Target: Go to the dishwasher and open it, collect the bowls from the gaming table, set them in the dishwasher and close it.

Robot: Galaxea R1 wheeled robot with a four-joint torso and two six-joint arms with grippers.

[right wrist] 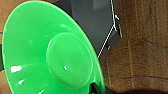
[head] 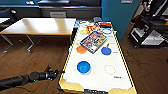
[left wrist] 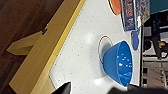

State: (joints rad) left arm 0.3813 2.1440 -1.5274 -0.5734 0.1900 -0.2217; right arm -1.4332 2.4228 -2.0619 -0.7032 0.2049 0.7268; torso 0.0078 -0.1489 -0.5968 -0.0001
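One round blue plastic bowl [head: 83, 67] sits on the white yellow-edged tabletop [head: 100, 80]; left gripper [head: 55, 73] beside it (grip unreadable; no legible writing).

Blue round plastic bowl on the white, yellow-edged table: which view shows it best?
The left wrist view: the blue round plastic bowl appears large there, its inside and outer wall visible, standing on the white table top. The head view has it smaller, seen from above.

Yellow-edged white gaming table [head: 120, 53] (blue bowl [head: 83, 67], orange bowl [head: 81, 49], game box [head: 93, 41])
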